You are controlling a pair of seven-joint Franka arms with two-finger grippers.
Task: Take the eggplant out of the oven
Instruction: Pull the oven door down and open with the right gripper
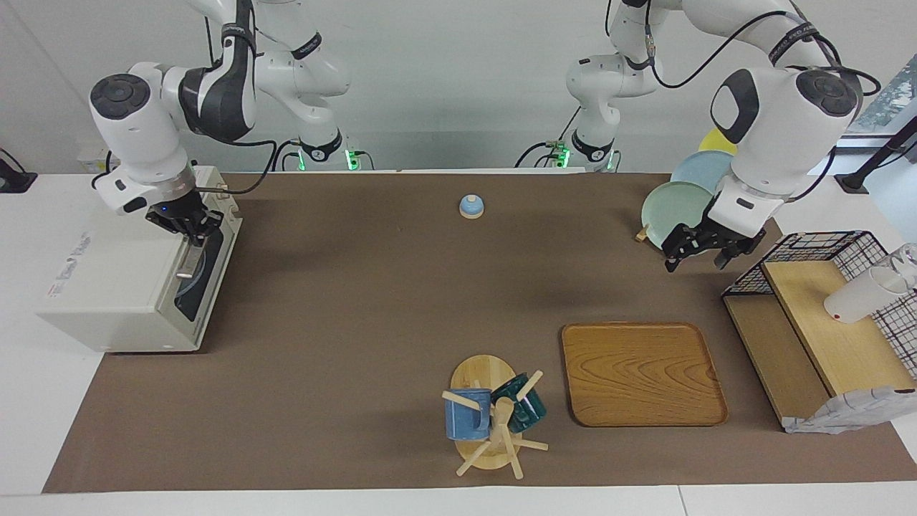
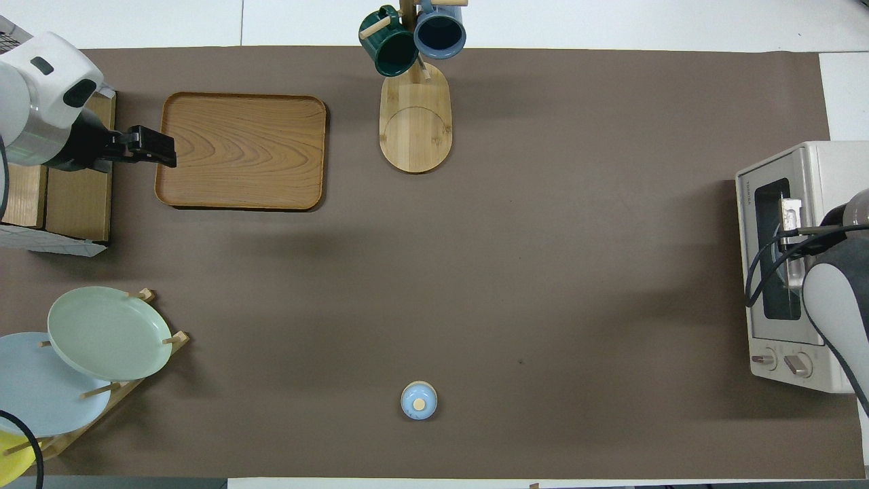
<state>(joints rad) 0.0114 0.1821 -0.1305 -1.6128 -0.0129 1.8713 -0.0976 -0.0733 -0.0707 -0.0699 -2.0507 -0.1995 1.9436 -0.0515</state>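
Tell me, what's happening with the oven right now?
Right gripper at the oven door's handle. Door shut, eggplant not visible. Left gripper up beside the plate rack.

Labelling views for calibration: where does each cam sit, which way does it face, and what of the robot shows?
Facing view: high across the table, looking at the robots; both arms show, cut off at the top, right tool at the oven door, left tool beside the plate rack.
Overhead view: above the robots' end, looking steeply down; only wrists and tools show.
Shared: oven, wooden tray, mug tree, half a turn apart.
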